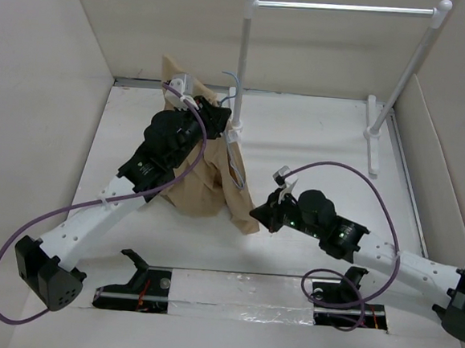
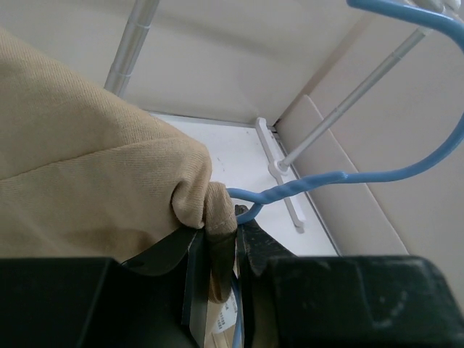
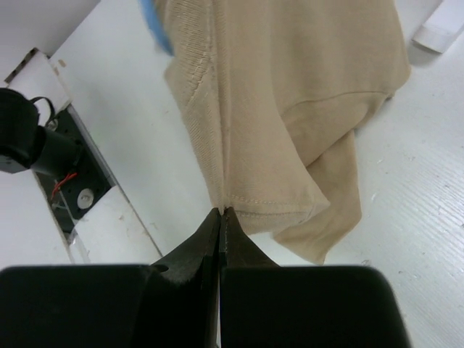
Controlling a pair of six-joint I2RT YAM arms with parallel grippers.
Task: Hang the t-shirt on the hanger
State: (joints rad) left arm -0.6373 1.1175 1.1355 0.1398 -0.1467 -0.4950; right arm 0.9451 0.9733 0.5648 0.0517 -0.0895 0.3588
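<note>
- Left pincer is clamped shut on a bunched fold of the t-shirt. The hanger wire runs down between the same fingers.
- The t-shirt is held up off that pincer, just beside the left post of the white rack, with its lower edge down near the tabletop.
- Right pincer sits low, fingers pressed together on the t-shirt's bottom hem at its right corner.

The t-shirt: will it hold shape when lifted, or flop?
Probably floppy: the t-shirt hangs in folds from the left gripper. Likely light: the right gripper seems to hold its hem by a thin pinch. It may bunch on the hanger.
</note>
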